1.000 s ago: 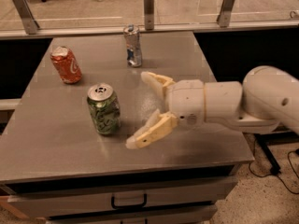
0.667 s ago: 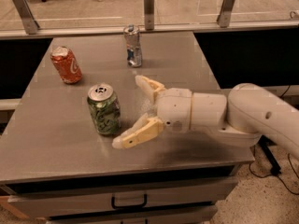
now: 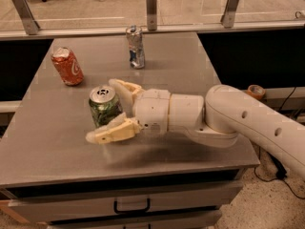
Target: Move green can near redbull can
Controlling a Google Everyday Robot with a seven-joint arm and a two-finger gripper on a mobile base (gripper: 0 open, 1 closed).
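The green can (image 3: 104, 107) stands upright on the grey table (image 3: 52, 142), left of the middle. My gripper (image 3: 106, 112) reaches in from the right with its cream fingers (image 3: 112, 133) open around the can, one finger in front of it and one behind. The fingers do not press on the can. The redbull can (image 3: 136, 47), slim, silver and blue with dented sides, stands upright at the back of the table, a good way beyond the green can.
A red cola can (image 3: 67, 66) stands at the back left of the table. A metal rail with posts (image 3: 151, 4) runs behind the table's far edge. A drawer handle (image 3: 131, 207) shows below the front edge.
My gripper has moved left across the table, from well right of the green can to straddling it with open fingers. The cans have not moved.
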